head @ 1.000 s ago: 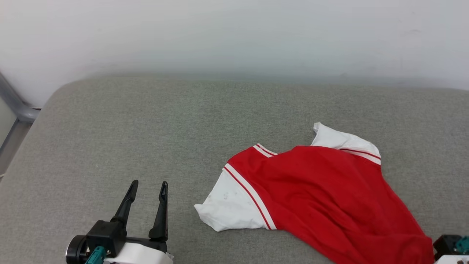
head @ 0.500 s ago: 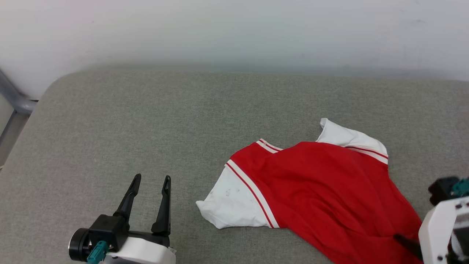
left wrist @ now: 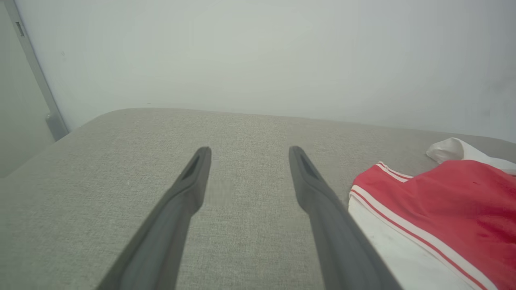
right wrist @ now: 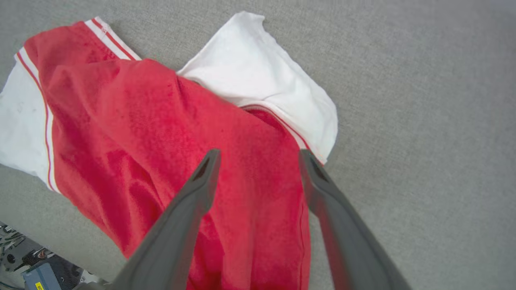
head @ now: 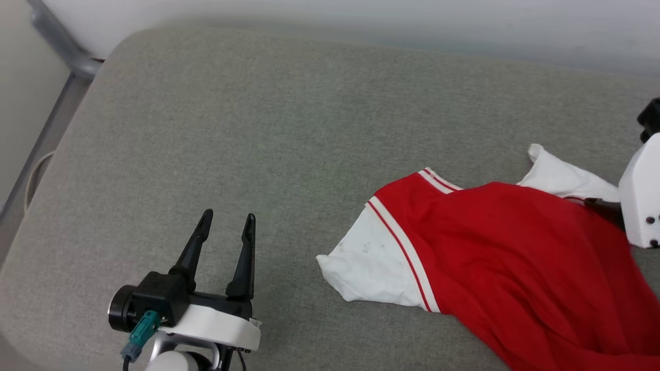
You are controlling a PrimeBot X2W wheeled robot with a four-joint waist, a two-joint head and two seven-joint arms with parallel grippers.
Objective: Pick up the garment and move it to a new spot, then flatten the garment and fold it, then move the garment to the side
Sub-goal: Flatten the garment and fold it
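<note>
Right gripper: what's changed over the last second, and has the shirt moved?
The right arm moved from the garment's near end up to its far sleeve; the right gripper now hangs open above the red cloth, holding nothing. The head camera turned, so the garment's shift is not its own; its lie looks unchanged. The left gripper stays open over the cushion.

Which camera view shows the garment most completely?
The right wrist view: the garment lies below, both white sleeves and much red cloth visible. The head view crops its lower part; the left wrist view catches one side.
</note>
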